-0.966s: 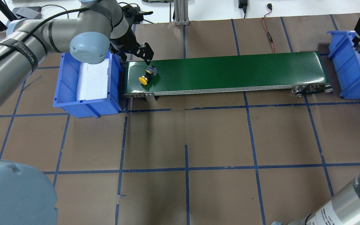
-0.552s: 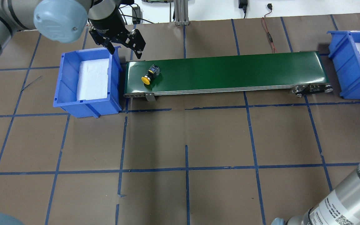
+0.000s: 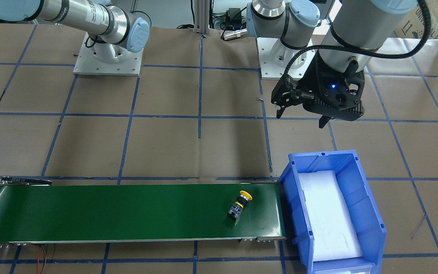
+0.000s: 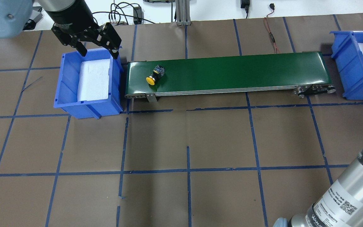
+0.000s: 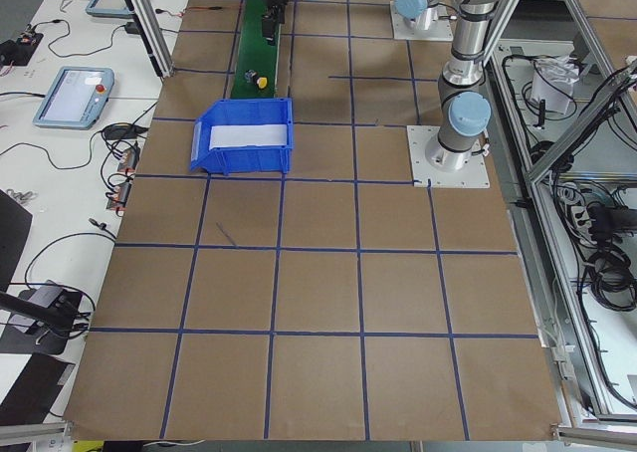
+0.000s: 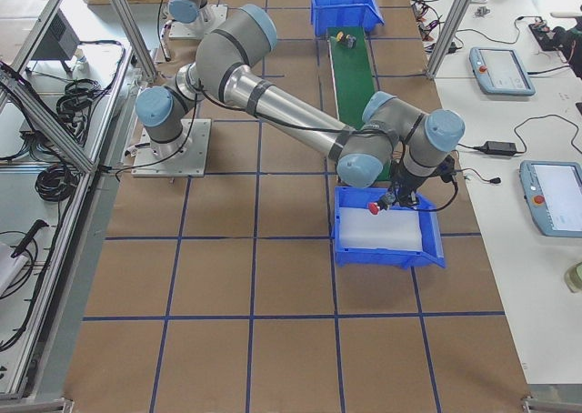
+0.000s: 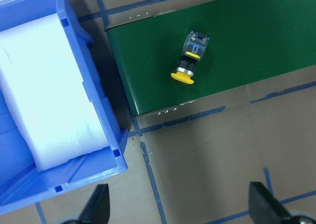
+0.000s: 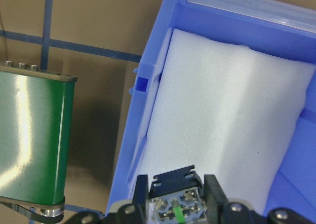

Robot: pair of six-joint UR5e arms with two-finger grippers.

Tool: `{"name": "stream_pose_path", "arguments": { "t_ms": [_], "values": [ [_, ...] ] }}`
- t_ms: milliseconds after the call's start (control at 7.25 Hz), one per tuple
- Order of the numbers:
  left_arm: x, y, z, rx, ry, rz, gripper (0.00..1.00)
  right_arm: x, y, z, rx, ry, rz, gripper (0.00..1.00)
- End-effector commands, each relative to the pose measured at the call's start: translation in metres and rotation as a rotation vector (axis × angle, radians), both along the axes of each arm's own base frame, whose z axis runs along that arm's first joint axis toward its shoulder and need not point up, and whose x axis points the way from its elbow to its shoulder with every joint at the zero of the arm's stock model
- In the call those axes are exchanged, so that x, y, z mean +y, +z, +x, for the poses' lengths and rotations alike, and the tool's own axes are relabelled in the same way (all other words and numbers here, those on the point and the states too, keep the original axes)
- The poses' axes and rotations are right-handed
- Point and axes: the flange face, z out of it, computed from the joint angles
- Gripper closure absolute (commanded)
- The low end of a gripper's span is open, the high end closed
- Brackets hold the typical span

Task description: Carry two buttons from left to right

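**Two buttons, one nearly home, one lying out on the belt**

Starting at the robot's right end and working away from it. The right hand (image 8: 176, 197) is clamped on the grey block of the red button (image 6: 376, 209), holding it over the right bin (image 8: 140, 135) with the white foam pad (image 8: 222, 110) underneath. It's not set down yet, so I'd call that one almost done. Worry here: let go from up there and it could bounce off the foam or clip the wall.

Next out is the green belt (image 4: 232, 71), with a gap of bare surface (image 8: 89, 17) between its end and that bin. Way down at the far end the yellow button (image 4: 154, 75) lies on its side, cap toward the robot. Round cap, so I reckon it could roll or skew. If it rides to the right end while the right hand is busy, it could drop into that gap.

Farthest off, the left hand (image 4: 99, 53) hangs high near the left bin (image 4: 87, 107), fingers spread wide, holding nothing
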Motion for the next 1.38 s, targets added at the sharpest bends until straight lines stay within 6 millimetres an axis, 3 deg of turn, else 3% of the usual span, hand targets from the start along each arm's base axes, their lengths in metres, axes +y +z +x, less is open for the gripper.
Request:
{"name": "stream_pose_path", "arguments": {
  "t_ms": [0,276,690,966,1103,1241],
  "values": [
    [0.009,0.007,0.005,0.0,0.01,0.011,0.0,0.001,-0.029,-0.012,-0.024,0.014,0.034,0.92],
    [0.012,0.006,0.003,0.0,0.035,0.017,0.0,0.007,-0.051,-0.025,-0.047,0.007,0.067,0.92],
    [0.05,0.002,0.007,-0.044,0.064,0.03,0.0,0.015,-0.075,-0.031,-0.061,-0.002,0.109,0.92],
    [0.046,-0.003,0.011,-0.078,0.062,0.026,0.0,0.015,-0.082,-0.033,-0.065,-0.004,0.117,0.92],
    [0.045,0.009,0.018,-0.088,0.077,0.001,0.0,0.017,-0.084,-0.036,-0.056,-0.005,0.13,0.91],
    [0.042,0.007,0.02,-0.091,0.081,0.01,0.0,0.018,-0.085,-0.038,-0.053,-0.007,0.134,0.89]
  ]
}}
